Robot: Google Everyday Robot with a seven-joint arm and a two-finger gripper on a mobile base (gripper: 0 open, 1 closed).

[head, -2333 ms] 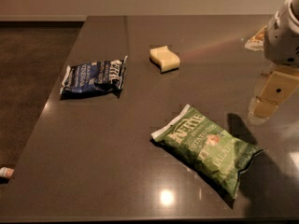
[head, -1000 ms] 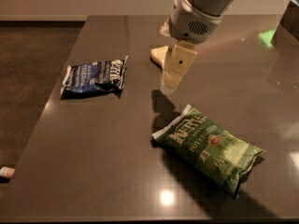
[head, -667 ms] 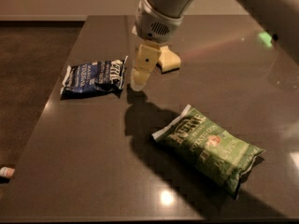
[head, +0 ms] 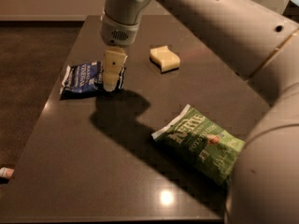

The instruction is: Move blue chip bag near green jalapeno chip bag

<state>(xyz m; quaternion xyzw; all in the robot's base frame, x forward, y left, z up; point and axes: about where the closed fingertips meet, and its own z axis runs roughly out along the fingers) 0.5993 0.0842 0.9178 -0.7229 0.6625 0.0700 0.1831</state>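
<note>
Camera view: the gripper (head: 111, 76) has swung from mid-frame to the upper left, over the blue chip bag's (head: 83, 77) right end; whether it is spread I cannot tell. The green jalapeno chip bag (head: 201, 141) stays lower right on the table (head: 88, 176).

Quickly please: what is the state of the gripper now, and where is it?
Gripper: at the right end of the blue bag; open, closed or holding cannot be told.

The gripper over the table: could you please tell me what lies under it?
The gripper hangs over the right end of the blue chip bag, which lies flat on the dark table. It covers that end, so contact cannot be seen.
</note>
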